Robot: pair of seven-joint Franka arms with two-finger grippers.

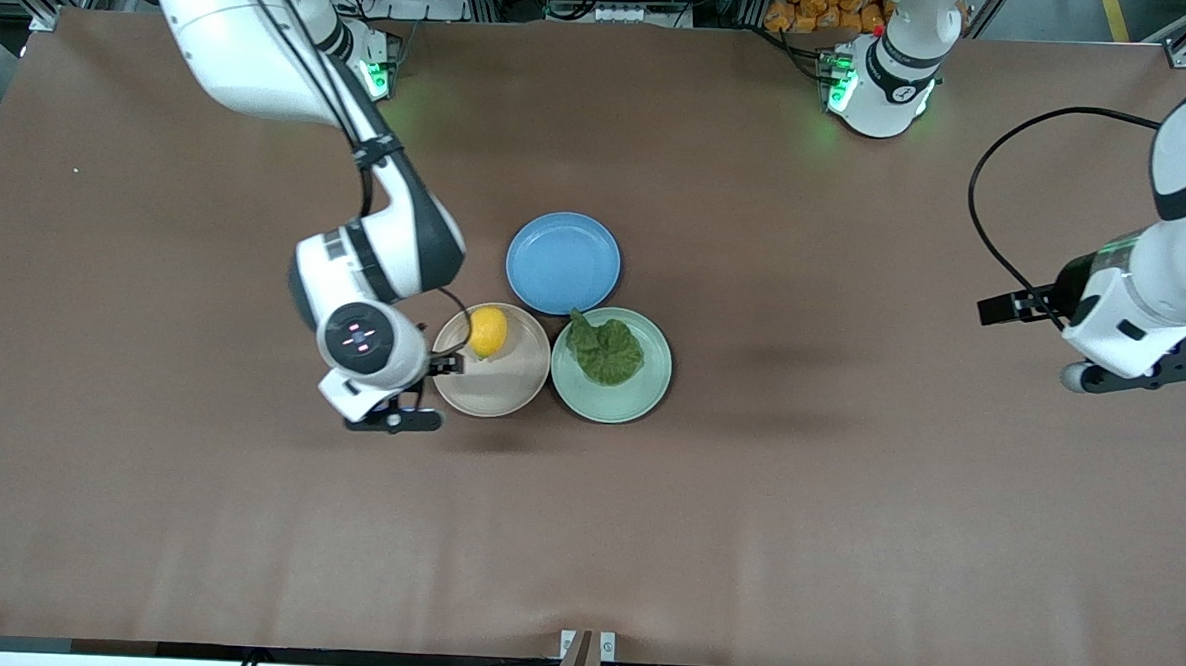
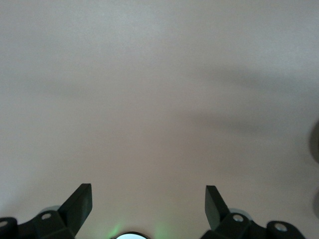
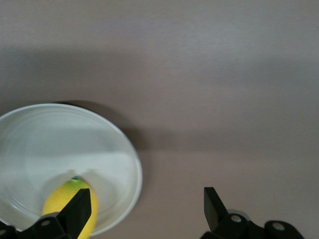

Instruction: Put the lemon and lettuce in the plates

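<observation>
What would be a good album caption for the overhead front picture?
Lemon on the beige plate, lettuce on the green plate; open right gripper beside the lemon.

Brown counter [image 1: 195, 516]. Lemon [image 1: 487, 330] in beige plate [image 1: 495, 389]; lettuce [image 1: 605, 350] in mint plate [image 1: 618, 402], touching alongside. Blue plate [image 1: 563, 262] farther from camera. Right hand [image 1: 397, 401] over the counter just beside beige plate; left hand [image 1: 1142, 369] over left arm's end.

Lemon [image 1: 488, 330] sitting in plate [image 1: 495, 389] just beside right gripper [image 1: 396, 417]; lettuce [image 1: 604, 350] lying in adjoining plate [image 1: 640, 395], well apart from left gripper [image 1: 1142, 375].
</observation>
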